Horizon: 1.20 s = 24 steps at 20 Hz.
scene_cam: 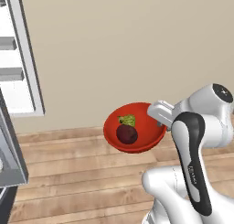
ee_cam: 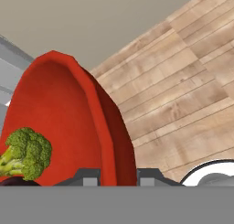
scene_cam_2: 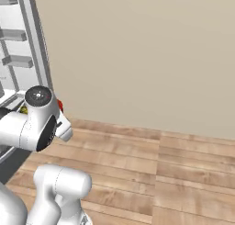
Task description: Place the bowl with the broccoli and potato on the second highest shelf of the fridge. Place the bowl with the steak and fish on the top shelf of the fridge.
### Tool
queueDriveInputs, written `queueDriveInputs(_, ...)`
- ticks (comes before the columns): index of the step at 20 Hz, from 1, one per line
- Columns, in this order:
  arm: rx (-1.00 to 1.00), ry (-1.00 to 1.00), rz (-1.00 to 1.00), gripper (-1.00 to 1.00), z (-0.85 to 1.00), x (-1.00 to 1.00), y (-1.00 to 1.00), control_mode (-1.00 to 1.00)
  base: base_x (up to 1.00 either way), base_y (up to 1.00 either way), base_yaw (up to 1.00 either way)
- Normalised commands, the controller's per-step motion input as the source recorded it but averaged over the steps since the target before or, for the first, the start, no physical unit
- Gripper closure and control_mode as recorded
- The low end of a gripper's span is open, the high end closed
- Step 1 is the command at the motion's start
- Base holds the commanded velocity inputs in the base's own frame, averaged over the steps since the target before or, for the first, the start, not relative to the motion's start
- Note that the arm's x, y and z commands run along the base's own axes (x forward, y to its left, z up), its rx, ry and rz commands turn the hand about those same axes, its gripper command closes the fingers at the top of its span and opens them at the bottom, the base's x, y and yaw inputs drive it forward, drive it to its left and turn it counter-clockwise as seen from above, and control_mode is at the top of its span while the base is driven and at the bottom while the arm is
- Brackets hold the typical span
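A: Bowl (scene_cam: pixel 137 127) first, the red one. Where is it sitting?

B: It is hanging in the air above the wooden floor (scene_cam: pixel 68 173), well clear of the boards, in front of the beige wall (scene_cam: pixel 128 45). The gripper (ee_cam: pixel 118 175) is clamping its rim: in the hand view the two dark fingertips are standing on either side of the red wall, one inside the bowl and one outside, the jaws narrow around that thin edge.

A: And what is riding in it?

B: The broccoli (scene_cam: pixel 127 120) is lying toward the back of the bowl, and the potato (scene_cam: pixel 126 134) is resting just in front of it, the two touching. In the hand view the green floret is showing at the lower left, with a dark sliver of the potato just below it.

A: Where is the arm holding it from?

B: In the left base view the white hand is reaching the bowl's right-hand rim, and the bowl is sitting roughly level.

A: And the fridge (scene_cam: pixel 18 81)?

B: It is standing open at the left edge, well apart from the bowl, its grey door bins (scene_cam: pixel 11 73) showing. Its inner shelves are too cropped to tell apart.
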Motion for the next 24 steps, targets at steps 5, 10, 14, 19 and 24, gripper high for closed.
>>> queueDriveInputs(5, 0.0, 0.0, 0.0, 1.0, 0.0, 0.0, 0.0, 1.0, 1.0, -0.68, 0.24)
queueDriveInputs(10, 0.0, 0.0, 0.0, 1.0, 0.0, 0.0, 0.0, 1.0, 0.81, -0.72, 0.5)
queueDriveInputs(14, 0.0, 0.0, 0.0, 1.0, 0.0, 0.0, 0.0, 1.0, 0.4, -0.56, 0.76)
queueDriveInputs(19, 0.0, 0.0, 0.0, 1.0, 0.0, 0.0, 0.0, 1.0, 0.33, -0.46, 0.84)
queueDriveInputs(24, 0.0, 0.0, 0.0, 1.0, 0.0, 0.0, 0.0, 1.0, 0.46, -0.55, 0.78)
